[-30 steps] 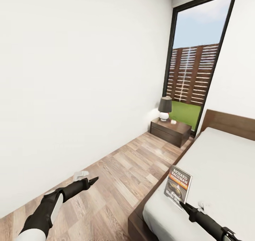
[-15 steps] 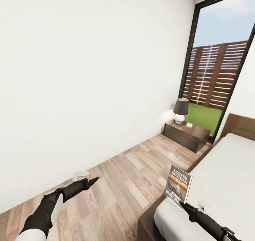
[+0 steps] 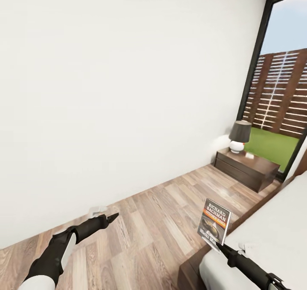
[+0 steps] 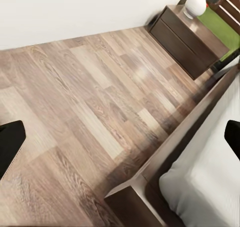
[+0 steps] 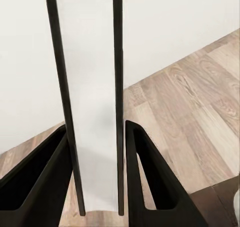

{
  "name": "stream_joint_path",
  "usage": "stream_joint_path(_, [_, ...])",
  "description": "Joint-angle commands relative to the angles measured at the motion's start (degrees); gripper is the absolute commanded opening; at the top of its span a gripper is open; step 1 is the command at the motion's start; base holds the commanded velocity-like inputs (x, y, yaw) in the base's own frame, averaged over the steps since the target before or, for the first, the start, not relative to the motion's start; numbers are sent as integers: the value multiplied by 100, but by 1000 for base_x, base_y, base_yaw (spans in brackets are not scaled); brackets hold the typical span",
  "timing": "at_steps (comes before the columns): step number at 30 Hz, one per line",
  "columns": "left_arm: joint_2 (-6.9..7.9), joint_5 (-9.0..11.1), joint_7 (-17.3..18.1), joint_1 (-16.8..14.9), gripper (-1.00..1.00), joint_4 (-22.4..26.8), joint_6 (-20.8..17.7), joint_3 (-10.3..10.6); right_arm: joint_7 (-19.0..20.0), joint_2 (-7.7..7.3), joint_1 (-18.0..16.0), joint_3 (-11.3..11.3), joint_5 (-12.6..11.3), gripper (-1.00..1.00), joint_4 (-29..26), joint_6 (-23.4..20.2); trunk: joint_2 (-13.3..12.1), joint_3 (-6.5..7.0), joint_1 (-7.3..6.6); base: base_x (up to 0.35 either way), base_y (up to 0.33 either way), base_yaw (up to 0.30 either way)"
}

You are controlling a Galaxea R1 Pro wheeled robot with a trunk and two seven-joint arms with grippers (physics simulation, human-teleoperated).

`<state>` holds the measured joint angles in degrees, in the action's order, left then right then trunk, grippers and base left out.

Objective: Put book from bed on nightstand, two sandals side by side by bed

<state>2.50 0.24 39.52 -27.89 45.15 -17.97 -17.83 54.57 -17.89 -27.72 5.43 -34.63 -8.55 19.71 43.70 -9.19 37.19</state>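
Your right pincer (image 3: 219, 244) clamps the book (image 3: 214, 222) upright, carried toward the nightstand (image 3: 247, 168); your left pincer (image 3: 111, 216) hangs apart.

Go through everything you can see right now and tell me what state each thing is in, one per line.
Small grey paperback book with orange band: upright, lifted off the bed, edge clamped between the right gripper's fingers.
Right gripper: shut on the book.
Left gripper: holding nothing; fingers wide apart in the left wrist view.
Dark-brown wooden nightstand: drawers shut, lamp on top.
Dark-shaded table lamp: upright.
Pale-grey bed: mattress bare.
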Motion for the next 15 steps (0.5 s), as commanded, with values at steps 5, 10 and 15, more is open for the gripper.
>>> stream_joint_path(5, [-4,2,31,-6,100,3,-49,-18,10,-4,-5,28,-53,-100,2,32,8,-9,1,0,0,276])
stream_joint_path(10, [-4,2,30,-6,100,3,-49,-19,11,-4,-6,28,-53,-100,2,33,8,-9,1,0,0,276])
stream_joint_path(15, [-9,2,30,-6,100,-21,-49,-13,10,-4,-6,30,-53,-100,2,33,8,-9,1,0,0,276])
